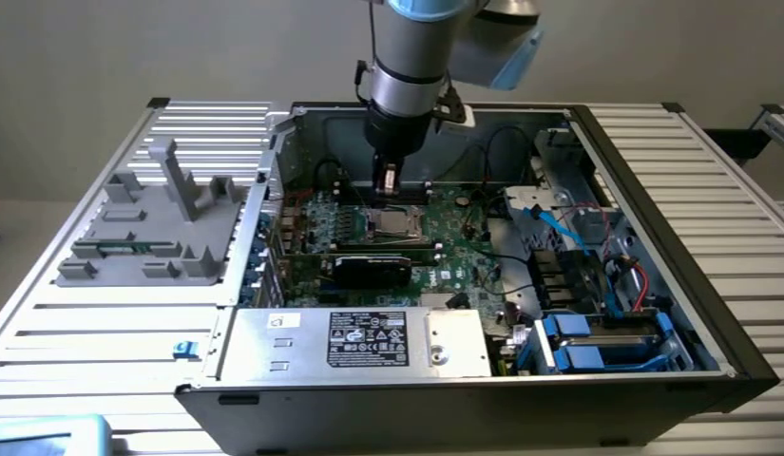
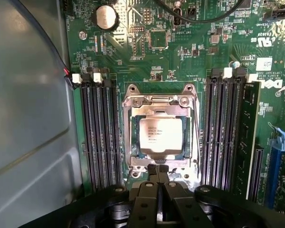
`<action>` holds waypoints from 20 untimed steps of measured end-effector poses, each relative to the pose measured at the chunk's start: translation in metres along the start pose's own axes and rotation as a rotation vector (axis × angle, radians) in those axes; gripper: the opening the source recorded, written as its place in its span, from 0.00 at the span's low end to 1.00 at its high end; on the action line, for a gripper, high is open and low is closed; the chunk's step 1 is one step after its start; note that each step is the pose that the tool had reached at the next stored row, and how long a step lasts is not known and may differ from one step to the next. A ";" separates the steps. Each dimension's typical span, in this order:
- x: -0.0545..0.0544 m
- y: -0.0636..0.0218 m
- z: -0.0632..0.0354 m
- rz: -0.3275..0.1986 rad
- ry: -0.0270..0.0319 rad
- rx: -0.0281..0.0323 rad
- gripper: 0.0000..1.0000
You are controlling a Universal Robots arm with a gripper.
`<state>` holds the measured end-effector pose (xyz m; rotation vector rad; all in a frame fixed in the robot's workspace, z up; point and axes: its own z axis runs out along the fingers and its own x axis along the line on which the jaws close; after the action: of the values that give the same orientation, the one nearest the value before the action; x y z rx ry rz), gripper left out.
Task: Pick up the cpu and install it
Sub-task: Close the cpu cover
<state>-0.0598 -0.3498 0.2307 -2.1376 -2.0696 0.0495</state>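
Wrist view: the gripper (image 2: 157, 170), fingers pressed together on nothing, hangs at the socket (image 2: 131, 142) edge. Just beyond, the cpu (image 2: 160, 137) lies flat in that socket, at six o'clock of the fingertips in the exterior view. It is likely light, stiff, slick-topped and fragile, best taken by opposite edges. The arm (image 1: 411, 57) stands vertical, wrist down.

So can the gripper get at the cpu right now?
Probably yes: the gripper hangs right by the cpu, whose top lies bare, though the jaws are shut and a metal frame hems its edges.
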 end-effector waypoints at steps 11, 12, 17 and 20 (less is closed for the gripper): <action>-0.002 -0.0144 0.0132 -0.003 0.0013 -0.0552 0.11; -0.002 -0.0156 0.0145 -0.003 0.0015 -0.0596 0.11; -0.002 -0.0178 0.0202 -0.002 0.0013 -0.0779 0.11; -0.003 -0.0197 0.0225 -0.001 0.0007 -0.0842 0.11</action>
<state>-0.0825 -0.3499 0.2111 -2.1835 -2.1087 -0.0393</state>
